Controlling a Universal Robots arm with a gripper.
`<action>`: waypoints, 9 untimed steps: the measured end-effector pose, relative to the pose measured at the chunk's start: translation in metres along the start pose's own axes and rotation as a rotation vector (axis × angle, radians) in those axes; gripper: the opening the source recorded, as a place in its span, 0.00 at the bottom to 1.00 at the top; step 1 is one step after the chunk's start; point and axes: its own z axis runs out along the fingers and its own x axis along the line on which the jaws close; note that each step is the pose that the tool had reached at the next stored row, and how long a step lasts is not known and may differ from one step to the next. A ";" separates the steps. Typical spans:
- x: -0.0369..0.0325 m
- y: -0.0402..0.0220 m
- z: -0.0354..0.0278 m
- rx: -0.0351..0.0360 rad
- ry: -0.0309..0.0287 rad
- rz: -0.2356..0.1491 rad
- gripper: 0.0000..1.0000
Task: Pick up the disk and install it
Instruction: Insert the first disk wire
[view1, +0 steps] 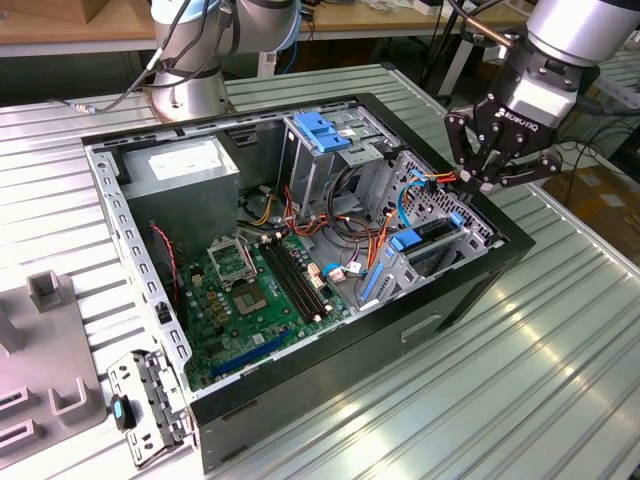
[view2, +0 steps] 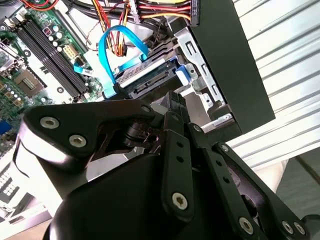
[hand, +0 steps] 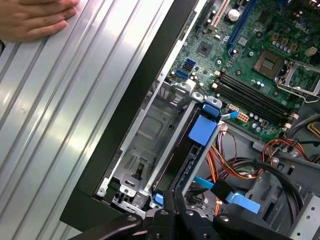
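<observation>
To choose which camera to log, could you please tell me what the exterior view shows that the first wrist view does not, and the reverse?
The exterior view adds the arm's base and the power supply in the case's corner. The first wrist view adds a hand resting on the table. Both show the motherboard, the disk sitting in its bay, and the shut gripper near it.

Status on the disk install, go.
Gripper shut, at the case corner. Disk sits in its bay just below the gripper. Blue cable loops beside it; hand on the table outside.
</observation>
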 end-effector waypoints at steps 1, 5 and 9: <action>0.0002 -0.0008 0.0000 0.0001 -0.0001 -0.009 0.12; 0.0006 -0.0041 0.0000 0.0001 0.0000 -0.046 0.12; 0.0013 -0.0059 0.0000 0.0003 0.0001 -0.076 0.12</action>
